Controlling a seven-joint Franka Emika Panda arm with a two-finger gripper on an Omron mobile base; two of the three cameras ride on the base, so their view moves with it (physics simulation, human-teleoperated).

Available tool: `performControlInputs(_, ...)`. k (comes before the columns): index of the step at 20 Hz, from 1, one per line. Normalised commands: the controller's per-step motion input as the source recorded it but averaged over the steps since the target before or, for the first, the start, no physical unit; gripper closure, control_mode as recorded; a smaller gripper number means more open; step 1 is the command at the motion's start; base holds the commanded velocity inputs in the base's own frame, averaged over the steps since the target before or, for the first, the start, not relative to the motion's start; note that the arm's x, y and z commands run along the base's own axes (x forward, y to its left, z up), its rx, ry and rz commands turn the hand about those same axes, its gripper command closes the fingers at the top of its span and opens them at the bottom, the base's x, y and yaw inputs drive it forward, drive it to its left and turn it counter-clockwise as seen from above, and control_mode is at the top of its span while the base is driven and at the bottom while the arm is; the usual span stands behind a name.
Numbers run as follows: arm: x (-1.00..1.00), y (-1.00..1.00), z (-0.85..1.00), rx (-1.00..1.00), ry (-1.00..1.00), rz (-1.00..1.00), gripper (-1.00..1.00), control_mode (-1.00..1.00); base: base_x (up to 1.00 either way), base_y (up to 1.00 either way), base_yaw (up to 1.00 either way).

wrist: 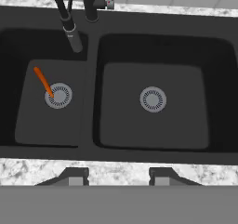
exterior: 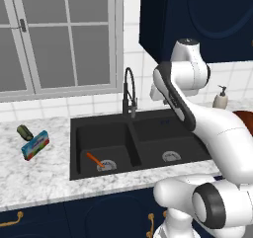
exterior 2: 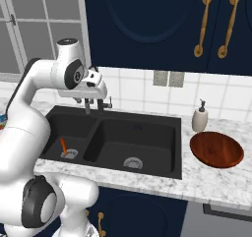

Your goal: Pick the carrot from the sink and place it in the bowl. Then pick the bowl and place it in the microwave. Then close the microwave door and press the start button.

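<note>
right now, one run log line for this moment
stage: before pickup | carrot: left basin, tip on drain | bowl: empty, on counter | gripper: open, above sink

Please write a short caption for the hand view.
Carrot lies in the sink's left basin, one end on the drain.

One carrot point(wrist: 43, 81), one bowl point(exterior 2: 216, 149), two sink point(exterior: 140, 141) basins, two drains point(wrist: 153, 99), one soap bottle point(exterior 2: 200, 117).

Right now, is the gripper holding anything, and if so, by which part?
Nothing is held. The gripper hangs open above the sink, and the carrot lies in the left basin by the drain.
</note>
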Motion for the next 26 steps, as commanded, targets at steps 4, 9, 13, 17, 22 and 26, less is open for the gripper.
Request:
performControlInputs(4,-0.03,-0.01,0.00,0.00,0.00,0.00,-1.00,-1.00,0.00,0.00,0.00)
performControlInputs(9,-0.08,0.68,-0.26,-0.02,0.03,0.00,-1.00,-1.00,0.00,0.00,0.00)
performControlInputs(13,-0.04,1.00,-1.00,0.00,0.00,0.00,-1.00,-1.00,0.00,0.00,0.00)
performControlInputs(17,0.03,1.00,-1.00,0.00,0.00,0.00,-1.00,-1.00,0.00,0.00,0.00)
performControlInputs(22,0.36,0.99,-0.83,-0.09,-0.02,-0.05,-1.00,-1.00,0.00,0.00,0.00)
performControlInputs(26,0.86,0.78,-0.90,-0.11,0.01,-0.06,-1.00,-1.00,0.00,0.00,0.00)
